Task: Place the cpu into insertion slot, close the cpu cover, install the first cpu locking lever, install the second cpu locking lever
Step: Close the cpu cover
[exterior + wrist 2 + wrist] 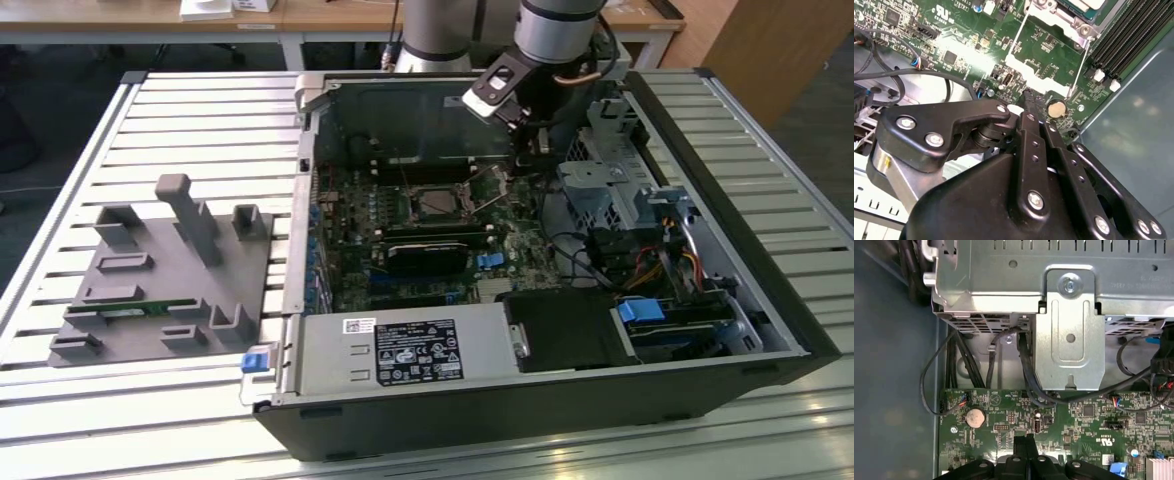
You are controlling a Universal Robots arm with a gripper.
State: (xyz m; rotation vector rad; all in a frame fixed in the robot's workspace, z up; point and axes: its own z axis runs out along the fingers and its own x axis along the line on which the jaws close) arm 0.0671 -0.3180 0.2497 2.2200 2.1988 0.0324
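– Hovering over the motherboard (400, 275), your gripper (539, 142) sits at about two o'clock from the cpu (439, 205) in the exterior view, deep inside the open computer case (561, 410).

– And what are the fingers doing?

– Clenched. In the second wrist view your fingers (1030, 132) are pressed flat together with nothing between them. Their tips are low over the green board, near the coin cell (1055, 108).

– Where's the chip, then?

– You've got it seated in the socket at the middle of the board. The cpu cover (412, 204) lies flat around it as a grey frame, with the dull metal top showing through the opening.

– Levers?

– Two thin wire locking levers (1079, 65) reach out from the socket across the board towards your gripper. They look sprung loose rather than tucked down, though I can't tell how high they stand.

– Anything crowding you?

– A black card (430, 252) sits just at six o'clock from the cpu. The silver drive cage (1069, 315) stands close ahead of your fingertips in the first wrist view, with black cables (1026, 370) dropping from it to the board edge.

– And outside the case?

– A grey fixture tray (160, 270) rests on the slatted table (200, 110) at nine o'clock from the case, well apart from your gripper.
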